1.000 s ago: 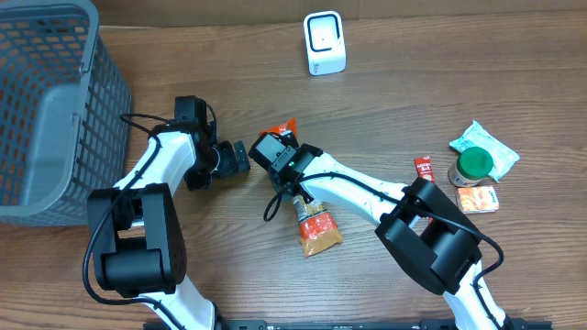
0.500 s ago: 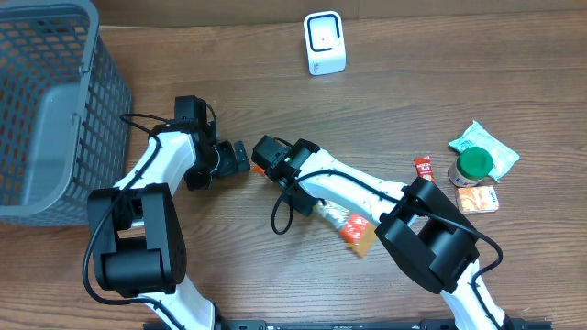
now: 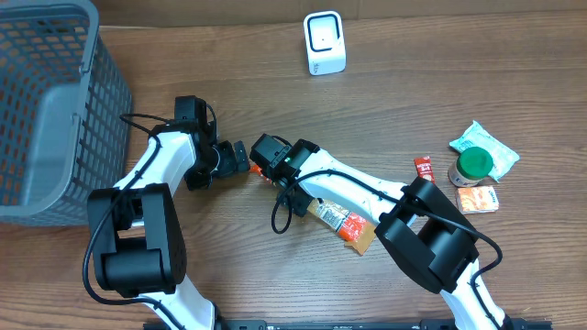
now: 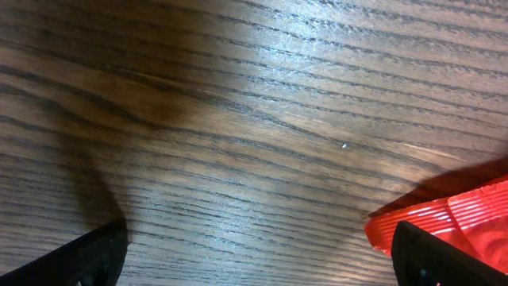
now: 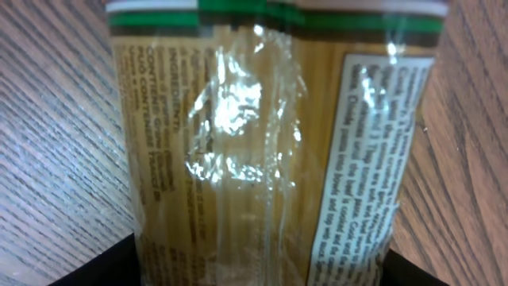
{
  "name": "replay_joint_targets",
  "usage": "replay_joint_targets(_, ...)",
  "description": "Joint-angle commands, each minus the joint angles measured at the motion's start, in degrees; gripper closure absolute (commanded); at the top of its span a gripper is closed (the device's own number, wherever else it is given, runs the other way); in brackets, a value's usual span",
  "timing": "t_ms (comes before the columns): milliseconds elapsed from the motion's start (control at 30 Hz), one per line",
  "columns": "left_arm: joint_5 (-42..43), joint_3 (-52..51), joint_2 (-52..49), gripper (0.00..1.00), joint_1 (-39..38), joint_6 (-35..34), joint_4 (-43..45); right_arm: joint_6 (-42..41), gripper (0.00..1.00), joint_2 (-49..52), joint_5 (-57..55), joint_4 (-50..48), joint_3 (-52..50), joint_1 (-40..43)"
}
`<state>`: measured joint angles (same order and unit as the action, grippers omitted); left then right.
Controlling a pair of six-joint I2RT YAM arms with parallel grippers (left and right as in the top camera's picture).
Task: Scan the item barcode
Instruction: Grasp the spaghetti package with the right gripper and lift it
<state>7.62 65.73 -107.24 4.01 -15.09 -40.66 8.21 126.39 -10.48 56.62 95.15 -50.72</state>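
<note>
- Right wrist view: the right end effector [image 5: 251, 272] is seen with a finger at either side of a food packet [image 5: 238, 143]; whether the packet is gripped or merely straddled cannot be told.
- The packet is laid slantwise on the desk [image 3: 459, 73] near its middle, one end under the right end effector and the other toward the near right.
- The left end effector [image 4: 262, 258] is spread wide with nothing held, low over bare wood, just beside the packet's red end.
- A white scanner [image 3: 324, 43] is stood at the far edge, well apart from the packet.
- A grey basket [image 3: 55, 101] is placed at the far left.
- A green-lidded jar [image 3: 474, 165], a pale pouch [image 3: 491, 142] and an orange box [image 3: 478, 199] are gathered at the right.
</note>
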Motion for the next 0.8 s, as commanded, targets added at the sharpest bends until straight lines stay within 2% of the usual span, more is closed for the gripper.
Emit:
replay_joint_targets(0,-1.0,-1.8,-2.7,0.00,0.5,0.3,0.7,-0.2,0.22,1.6,0.7,-0.8,0.2,-0.2)
replay_joint_targets(100,-1.0,-1.8,-2.7,0.00,0.5,0.3,0.7,-0.2,0.15,1.6,0.7,-1.1,0.2,-0.2)
replay_joint_targets(200,-1.0,-1.8,-2.7,0.00,0.5,0.3,0.7,-0.2,0.13,1.6,0.7,-1.4,0.1,-0.2)
replay_joint_targets(267,-1.0,-1.8,-2.7,0.00,0.5,0.3,0.7,-0.2,0.13,1.6,0.7,-1.5,0.1,-0.2)
replay_joint_targets(400,-1.2,-1.8,-2.7,0.00,0.5,0.3,0.7,-0.3,0.20,1.6,0.7,-1.4,0.1,-0.2)
replay_joint_targets(767,-14.8,-1.8,-2.7,0.00,2.6,0.1,0.9,-0.5,0.21,1.6,0.7,-1.4,0.1,-0.2)
